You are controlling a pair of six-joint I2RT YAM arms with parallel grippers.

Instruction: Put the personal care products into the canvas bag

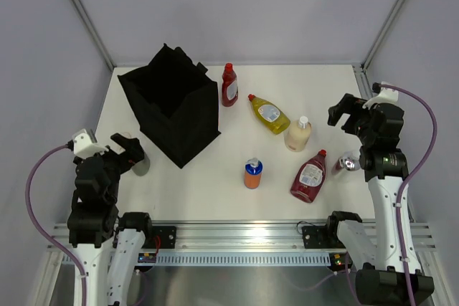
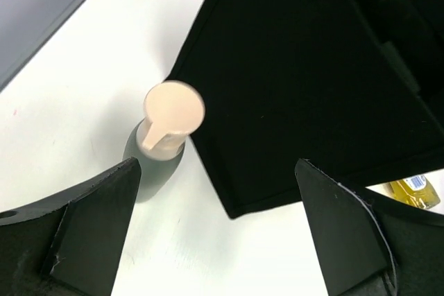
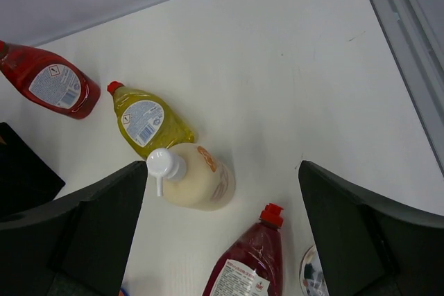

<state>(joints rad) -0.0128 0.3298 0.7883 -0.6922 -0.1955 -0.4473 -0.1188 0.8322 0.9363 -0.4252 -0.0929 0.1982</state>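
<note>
Left fingers [image 2: 83, 233], right fingers [image 3: 76, 240]: spread wide, nothing held. Bottles [image 1: 252, 174] left on tabletop [image 1: 315, 91], right of upright bag [image 1: 190, 130]. Risks judged: lying yellow bottle [image 1: 269, 114] rolled away by off-centre pinch; soft bag wall folded by low entry.

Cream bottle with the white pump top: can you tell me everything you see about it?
The cream bottle is round, smooth and plastic-looking, with a white pump top and an orange mark on its side. It seems to stand upright on the white table, right of the middle. The yellow bottle lies close beside it, on the far side; I cannot tell whether they touch. The maroon bottle lies nearer the arms, apart from it. Nothing is holding it.
</note>
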